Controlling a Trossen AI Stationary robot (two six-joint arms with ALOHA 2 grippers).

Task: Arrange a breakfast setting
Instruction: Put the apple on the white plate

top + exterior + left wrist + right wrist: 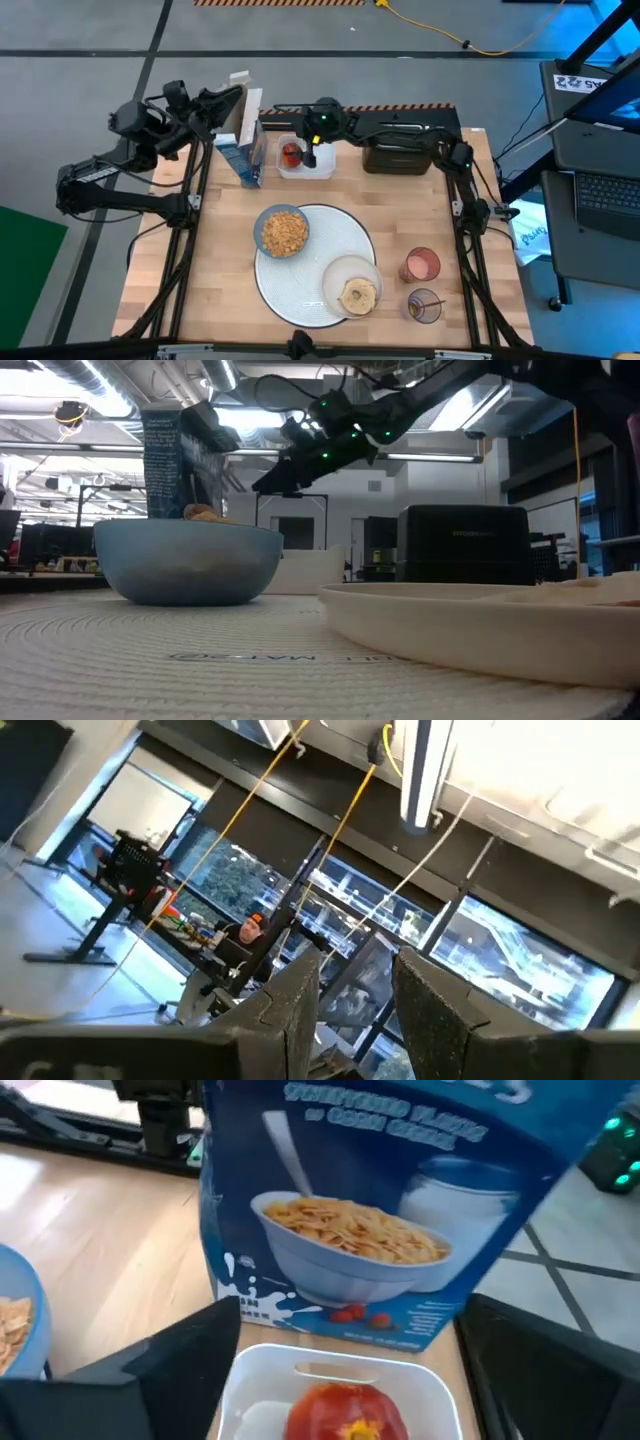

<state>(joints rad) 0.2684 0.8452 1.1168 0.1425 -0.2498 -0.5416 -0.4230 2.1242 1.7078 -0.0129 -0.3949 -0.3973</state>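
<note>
A red apple (345, 1410) lies in a white square tub (305, 158) at the table's far side, next to a blue cereal box (245, 150). My right gripper (350, 1355) hangs open above the tub, one finger on each side of the apple and clear of it. My left gripper (355, 1005) is open and empty, tipped up toward the ceiling beside the box's top (238, 95). A blue bowl (283, 231) of tan cereal and a cream plate (352, 283) with a bagel (358, 296) sit on the round white mat (318, 232).
A black toaster (400, 150) stands at the far right, next to the tub. A pink tumbler (420, 265) and a purple tumbler (424, 305) holding a thin spoon stand right of the mat. The upright cereal box stands close on the tub's left.
</note>
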